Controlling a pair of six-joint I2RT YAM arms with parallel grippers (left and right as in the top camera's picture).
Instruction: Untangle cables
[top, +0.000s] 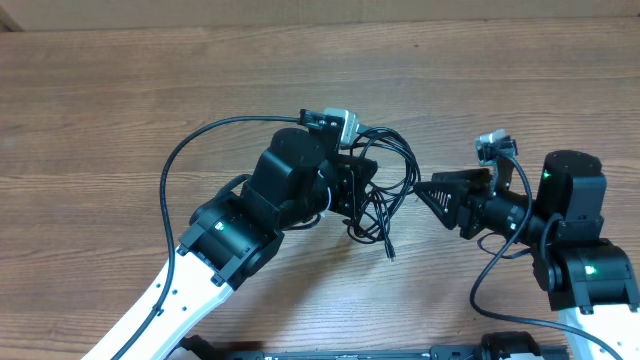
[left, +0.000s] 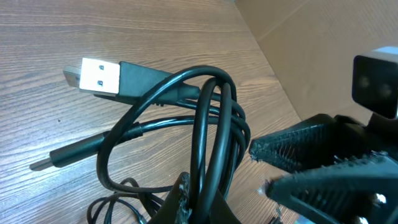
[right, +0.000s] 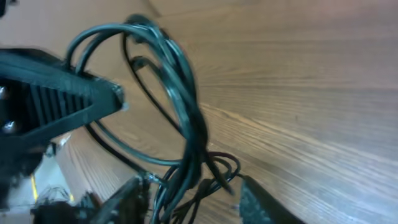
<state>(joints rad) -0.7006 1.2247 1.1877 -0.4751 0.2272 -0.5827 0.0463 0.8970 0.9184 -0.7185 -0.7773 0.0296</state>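
The cables (top: 392, 172) are a tangle of thin black cords at the table's middle, with one loose end (top: 391, 256) trailing toward the front. My left gripper (top: 358, 186) is shut on several strands of the cables (left: 211, 118) and holds the loops up off the table; its fingers (left: 199, 202) show at the bottom of the left wrist view. A silver USB plug (left: 93, 76) and a second plug (left: 56, 158) hang above the wood. My right gripper (top: 425, 190) is open just right of the tangle. In the right wrist view the cable bundle (right: 186, 118) hangs ahead of its fingers (right: 191, 185).
The wooden table (top: 100, 120) runs to a cardboard-coloured wall (top: 300, 12) at the back. The left arm's thicker black cable (top: 165, 180) loops out to the left. The two grippers face each other a short way apart.
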